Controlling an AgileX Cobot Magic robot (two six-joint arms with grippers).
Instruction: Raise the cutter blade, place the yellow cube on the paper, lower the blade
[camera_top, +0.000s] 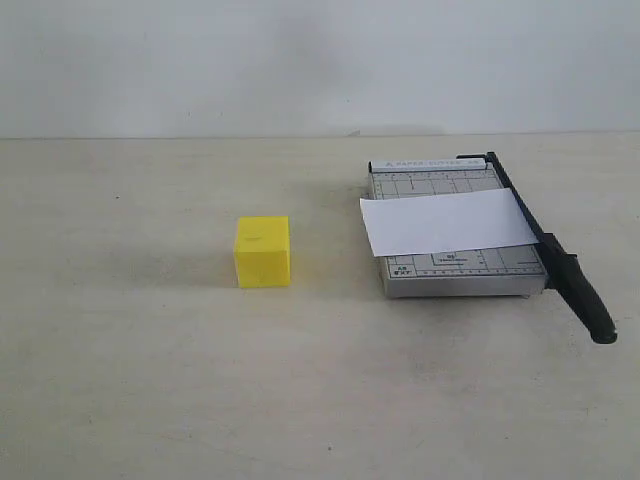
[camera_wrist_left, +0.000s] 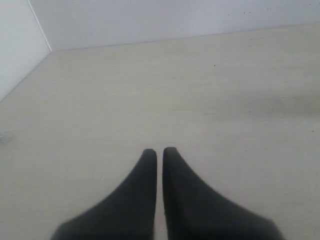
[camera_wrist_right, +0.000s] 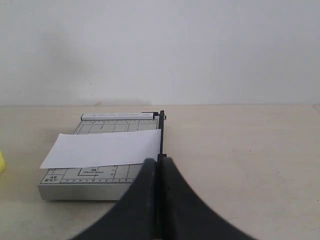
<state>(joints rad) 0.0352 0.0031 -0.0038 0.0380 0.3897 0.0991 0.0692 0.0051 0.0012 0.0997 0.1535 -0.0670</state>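
Observation:
The yellow cube (camera_top: 263, 251) stands on the table left of the grey cutter base (camera_top: 455, 270). The white paper (camera_top: 445, 222) lies across that base. The cutter blade (camera_top: 560, 265) lies flat along the base's right edge, and its thick black handle juts out toward the front. Neither gripper shows in the exterior view. In the left wrist view my left gripper (camera_wrist_left: 159, 151) is shut over bare table. My right gripper (camera_wrist_right: 159, 160) is shut and empty, lined up with the blade (camera_wrist_right: 161, 132). The paper (camera_wrist_right: 102, 148) lies beyond it and a sliver of the cube (camera_wrist_right: 1, 162) shows at the frame edge.
A white wall runs behind the pale wooden table (camera_top: 150, 380). The left wrist view shows the table meeting a wall corner (camera_wrist_left: 42, 47).

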